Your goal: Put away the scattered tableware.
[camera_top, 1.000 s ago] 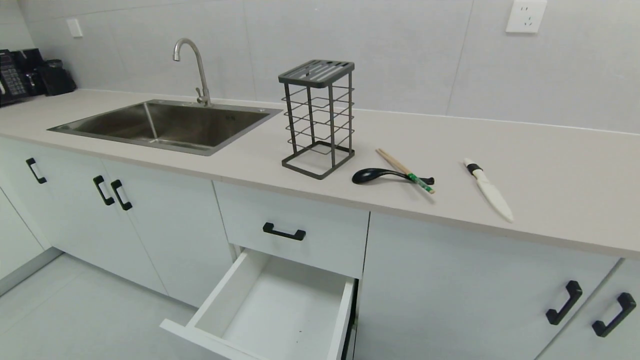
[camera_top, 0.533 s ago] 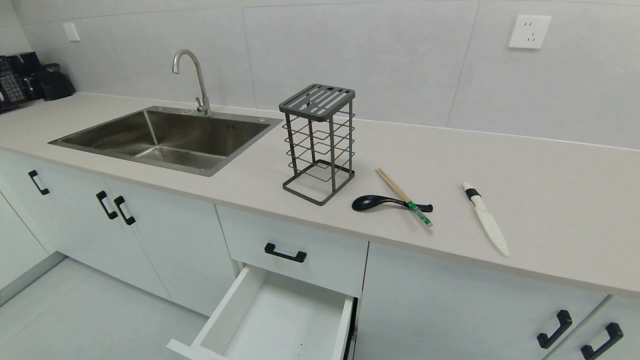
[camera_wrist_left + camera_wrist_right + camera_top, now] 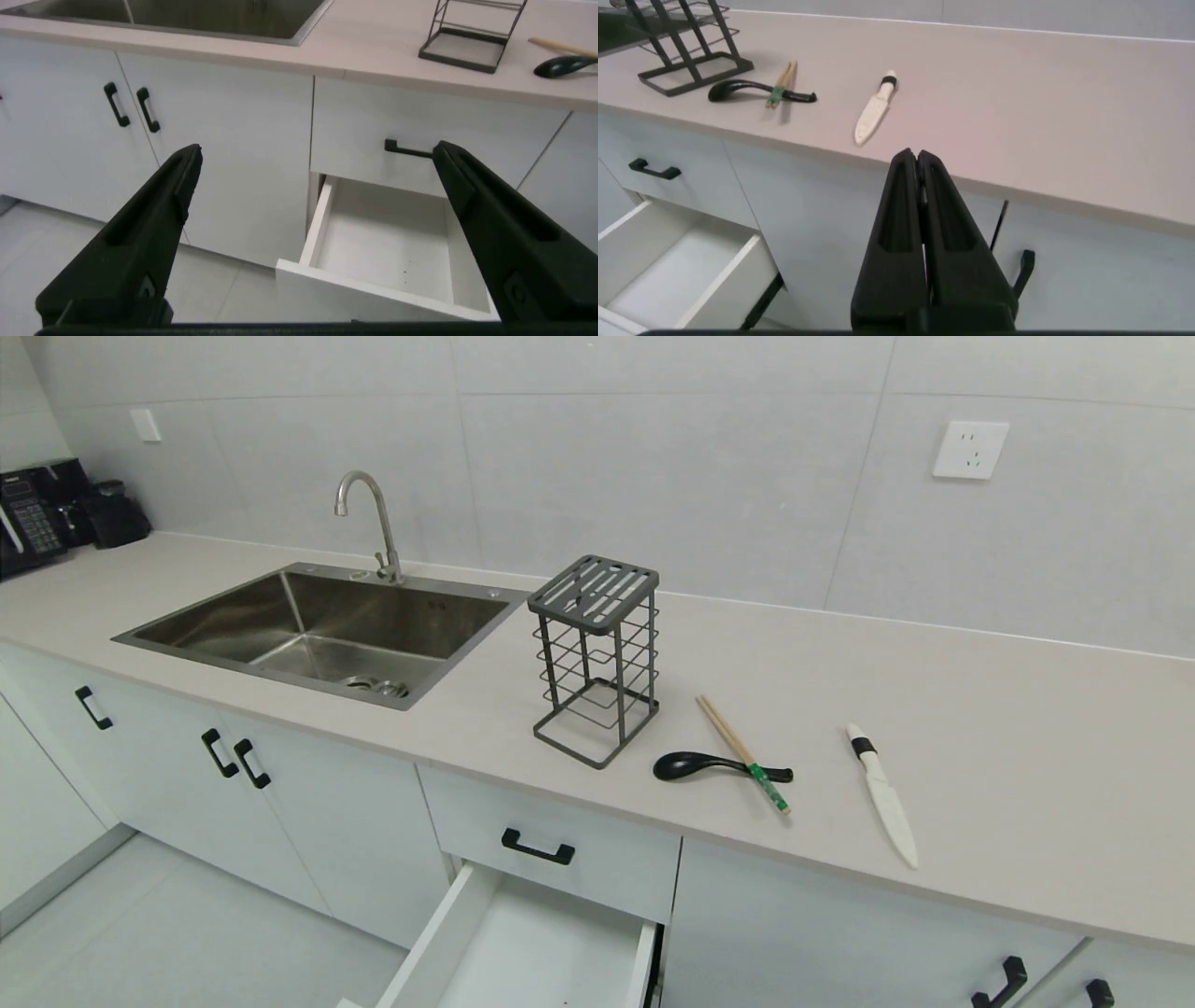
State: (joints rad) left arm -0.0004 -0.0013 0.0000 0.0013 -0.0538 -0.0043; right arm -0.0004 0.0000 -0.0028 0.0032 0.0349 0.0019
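Your left gripper [image 3: 316, 149] gapes wide, your right gripper [image 3: 918, 159] is pinched empty, and the chopsticks [image 3: 742, 753] cross the black spoon [image 3: 709, 766] near the tabletop [image 3: 980, 709] edge, so grabbing 1 may knock the other off.

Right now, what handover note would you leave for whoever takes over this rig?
Left hand: open, empty, in front of the open drawer.
Right hand: shut, empty, in front of the counter.
On the counter, right of the rack: black spoon, chopsticks lying across its handle, white knife farther right.
Done: drawer open.
Left: all three pieces to put away.
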